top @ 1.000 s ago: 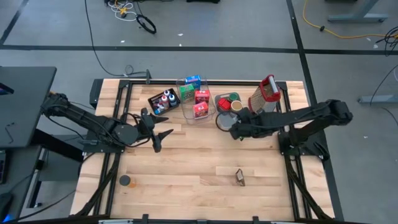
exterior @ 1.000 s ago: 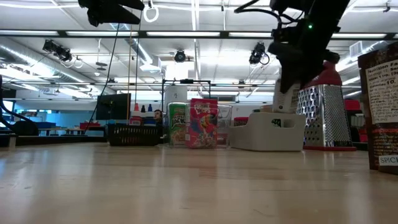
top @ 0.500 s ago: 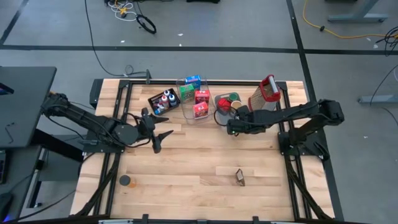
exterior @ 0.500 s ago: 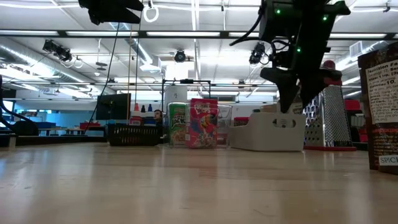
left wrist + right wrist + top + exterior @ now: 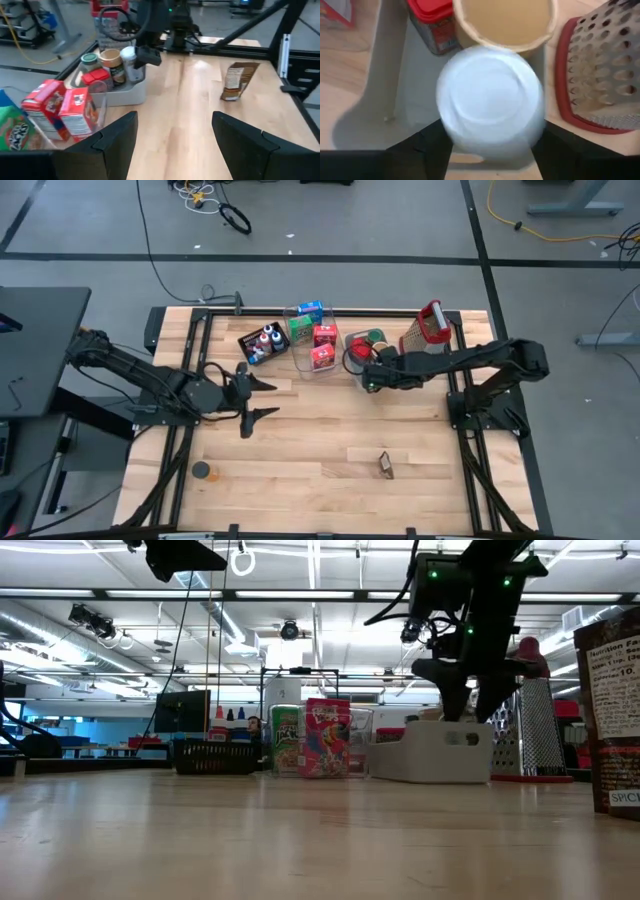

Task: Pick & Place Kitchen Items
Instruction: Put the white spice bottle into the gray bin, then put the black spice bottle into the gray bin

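Pale wooden table [image 5: 320, 440] bearing grey-blue tray [image 5: 131, 92] at far edge. White-lidded round jar [image 5: 490, 97] standing in tray beside tan-lidded jar [image 5: 504, 21]. Right gripper [image 5: 368, 377] above white jar, fingers spread, not gripping. Left gripper [image 5: 256, 396] spread, empty, over bare wood

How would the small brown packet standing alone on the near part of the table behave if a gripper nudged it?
The brown packet stands upright on a narrow base, so it would probably tip over. It looks like thin printed card or foil, likely light and apt to slide on the smooth wooden table.
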`<state>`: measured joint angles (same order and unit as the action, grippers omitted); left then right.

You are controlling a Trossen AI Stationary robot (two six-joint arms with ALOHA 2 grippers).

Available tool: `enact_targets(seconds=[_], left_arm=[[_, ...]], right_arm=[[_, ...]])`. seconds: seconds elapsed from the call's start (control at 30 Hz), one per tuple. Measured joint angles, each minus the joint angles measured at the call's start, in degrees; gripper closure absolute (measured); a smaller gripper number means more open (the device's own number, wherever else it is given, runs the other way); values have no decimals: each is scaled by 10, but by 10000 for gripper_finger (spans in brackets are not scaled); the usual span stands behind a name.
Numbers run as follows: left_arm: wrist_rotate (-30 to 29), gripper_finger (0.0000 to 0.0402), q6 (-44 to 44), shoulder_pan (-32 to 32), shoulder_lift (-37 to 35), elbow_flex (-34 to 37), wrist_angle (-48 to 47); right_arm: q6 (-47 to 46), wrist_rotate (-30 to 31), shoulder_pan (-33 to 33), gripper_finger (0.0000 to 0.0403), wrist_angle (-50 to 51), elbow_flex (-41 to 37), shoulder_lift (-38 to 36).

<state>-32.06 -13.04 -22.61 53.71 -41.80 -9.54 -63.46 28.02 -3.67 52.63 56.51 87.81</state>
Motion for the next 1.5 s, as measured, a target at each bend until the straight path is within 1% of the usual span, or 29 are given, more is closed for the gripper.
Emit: enact_targets(seconds=[0.2,0.37,0.5,0.57,0.67,0.83,0.9,1.0,1.07,1.13,1.23,1.33,1.4,1.47,1.5], left_arm=[[4,137,0,0,0,0,-1],[3,137,0,0,0,0,-2],[3,137,0,0,0,0,-2],[4,137,0,0,0,0,-2],[11,137,-1,0,0,0,0],[11,137,-40,0,0,0,2],[11,137,-46,0,0,0,1],[19,137,-55,0,0,0,1],[45,137,-70,0,-3,0,2],[63,139,-67,-1,-3,-10,3],[59,144,-40,-7,-4,-30,-2],[79,147,30,-11,-4,-45,-11],[115,147,87,-13,-4,-54,-50],[129,146,102,-14,-4,-58,-92],[129,145,91,-14,-6,-60,-112]], right_arm=[[14,1,-8,125,-3,0,2],[52,5,-10,119,0,0,2],[59,-2,-10,129,13,0,-4],[54,-22,-10,137,35,0,-11],[42,-29,-7,152,68,0,-28],[83,-25,12,171,64,0,-69],[84,-19,25,176,52,0,-87],[90,-1,55,179,18,0,-114],[102,11,85,180,-23,0,-129],[130,28,122,180,-75,0,-141],[213,59,177,177,-163,0,-147],[315,58,215,176,-242,0,-146],[375,58,233,177,-296,0,-139],[418,56,245,179,-352,0,-131],[433,48,247,179,-387,0,-127]])
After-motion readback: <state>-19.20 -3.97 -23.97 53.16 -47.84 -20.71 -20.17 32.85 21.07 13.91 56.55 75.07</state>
